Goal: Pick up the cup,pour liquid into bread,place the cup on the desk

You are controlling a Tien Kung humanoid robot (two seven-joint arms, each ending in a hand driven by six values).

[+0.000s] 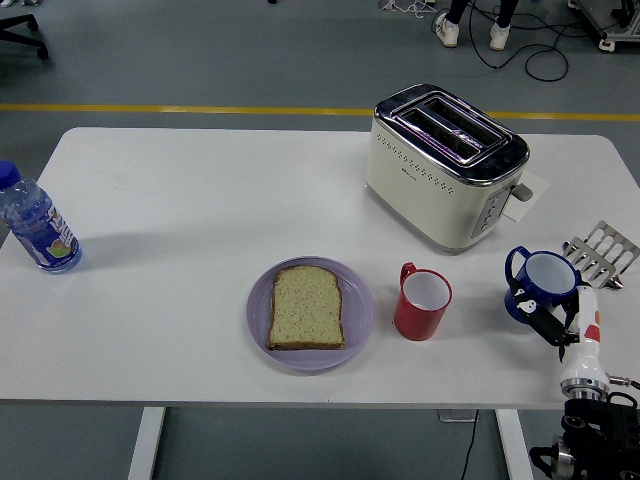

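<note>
A blue cup (541, 284) with a white inside stands upright near the table's right front edge, its handle to the left. My right hand (560, 330) reaches up from the lower right corner with its fingers (546, 325) curled against the cup's near side, gripping it. A slice of bread (307, 307) lies on a purple plate (259, 327) at the front middle. Between the plate and the blue cup stands a red cup (422, 303). My left hand is out of the picture.
A cream toaster (445, 165) sits at the back right. Right of the blue cup lies a metal rack (600, 250). A water bottle (35, 225) stands at the far left edge. A person's feet (470, 32) show on the floor beyond the table.
</note>
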